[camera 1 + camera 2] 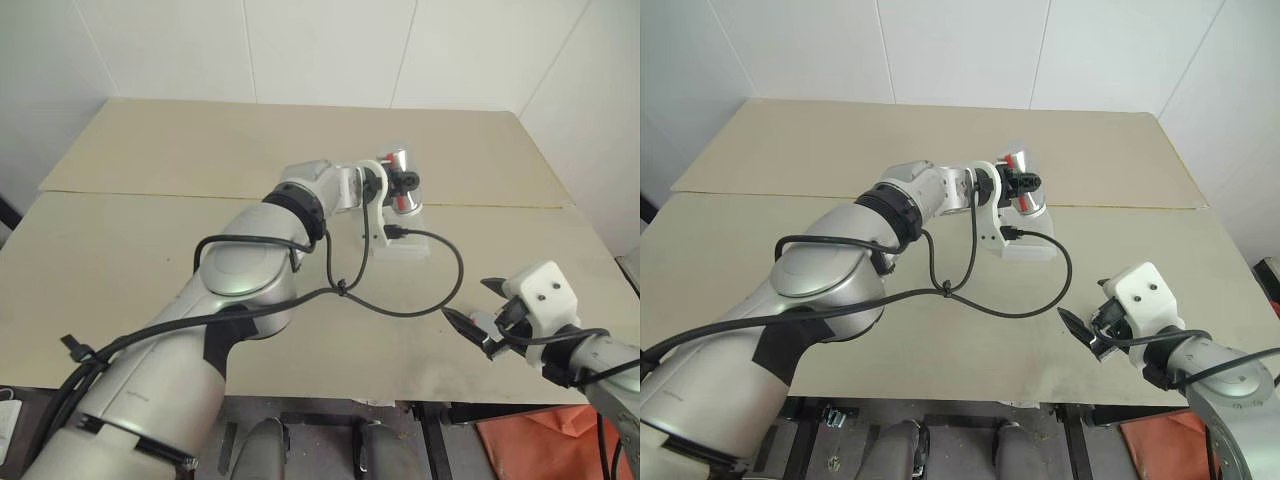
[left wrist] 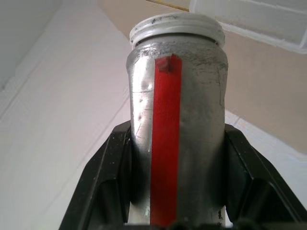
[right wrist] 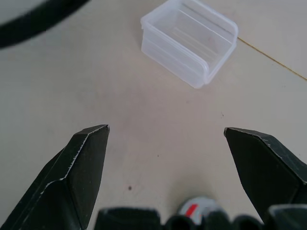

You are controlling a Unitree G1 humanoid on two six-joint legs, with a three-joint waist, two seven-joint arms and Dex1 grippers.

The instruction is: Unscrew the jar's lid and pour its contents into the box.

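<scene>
Clear: one jar (image 2: pixel 176 129), one box (image 3: pixel 190 41).

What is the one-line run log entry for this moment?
left gripper: shut on jar, lid off, held over box | right gripper: open, empty | stage: pouring

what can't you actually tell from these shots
- Whether the box holds anything yet: its clear walls show no contents in the right wrist view, and in the head views the left gripper and its mount cover most of it.
- What is inside the jar: the left wrist view sees its threaded open mouth side-on, not into it.
- Whether the jar has any label text: none shows on the sides in view.
</scene>
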